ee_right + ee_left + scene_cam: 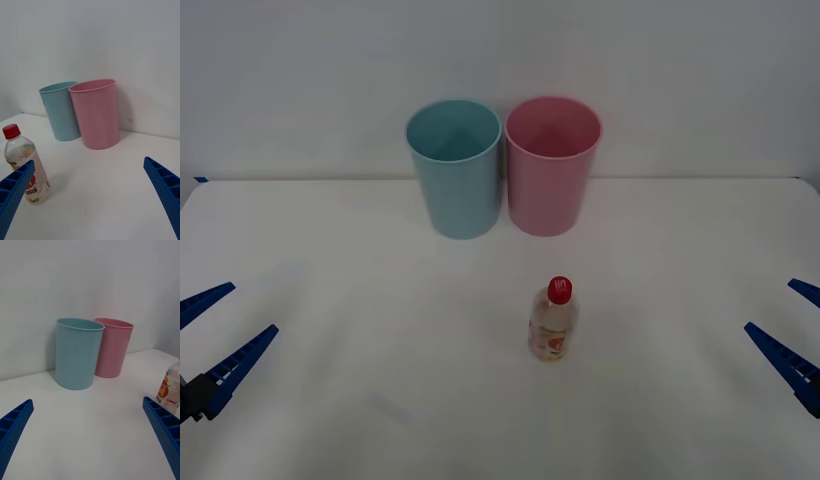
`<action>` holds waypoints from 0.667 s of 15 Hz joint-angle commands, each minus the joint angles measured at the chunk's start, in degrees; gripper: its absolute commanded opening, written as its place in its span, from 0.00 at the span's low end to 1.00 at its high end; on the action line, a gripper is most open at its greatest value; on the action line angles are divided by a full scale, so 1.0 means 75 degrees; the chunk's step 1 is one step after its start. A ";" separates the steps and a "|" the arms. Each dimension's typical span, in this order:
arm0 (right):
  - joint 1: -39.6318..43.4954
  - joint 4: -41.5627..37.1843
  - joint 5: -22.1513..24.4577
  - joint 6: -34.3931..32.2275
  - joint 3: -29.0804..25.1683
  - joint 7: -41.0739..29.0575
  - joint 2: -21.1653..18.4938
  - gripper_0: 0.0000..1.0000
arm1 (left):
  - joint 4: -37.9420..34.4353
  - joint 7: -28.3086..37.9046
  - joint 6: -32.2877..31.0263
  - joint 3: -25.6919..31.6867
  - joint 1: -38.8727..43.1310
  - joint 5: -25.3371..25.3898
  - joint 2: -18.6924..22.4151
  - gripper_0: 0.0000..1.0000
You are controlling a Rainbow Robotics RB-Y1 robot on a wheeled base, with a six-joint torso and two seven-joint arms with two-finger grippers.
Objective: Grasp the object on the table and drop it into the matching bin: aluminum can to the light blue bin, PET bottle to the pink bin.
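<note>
Standing upright near the middle of the white counter (330, 400) was the PET bottle (552, 322), small and clear, with a red cap (560, 289) and an orange-pink label. Well behind it, against the back wall, stood two tall round bins touching side by side: the light blue bin (456, 168) on the left and the pink bin (550, 165) on the right, both open-topped.

At the left edge of the front view, the left end effector (215, 340) hovered well above the counter with its blue ribbed fingers spread wide and nothing between them. At the right edge, the right end effector (792, 328) was likewise spread and empty. Both were well apart from the bottle.

Nothing had been grasped yet, so reaching for the bottle appeared to be the step in hand. The bottle sat somewhat closer to the right side, so the right arm seemed the better choice. A good grasp would likely close around the labelled body below the cap, squarely, since a glancing touch could tip so light a bottle.
</note>
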 commanded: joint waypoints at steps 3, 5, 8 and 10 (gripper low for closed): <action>-0.0042 -0.0107 0.0014 -0.0007 0.0016 0.0011 0.0114 1.00 | 0.0000 0.0000 0.0000 0.0000 0.0000 0.0000 0.0000 1.00; 0.0005 -0.0189 -0.0009 0.0064 0.0109 0.0011 0.0102 1.00 | 0.0000 0.0000 0.0000 0.0000 0.0000 0.0000 0.0000 1.00; -0.0030 -0.0177 0.0073 0.0134 0.0332 0.0105 0.0032 1.00 | 0.0000 0.0000 0.0000 0.0000 0.0000 0.0000 0.0000 1.00; -0.0007 -0.0165 0.0096 0.0134 0.0648 0.0233 -0.0133 1.00 | 0.0000 0.0000 0.0000 0.0000 0.0000 0.0000 0.0000 1.00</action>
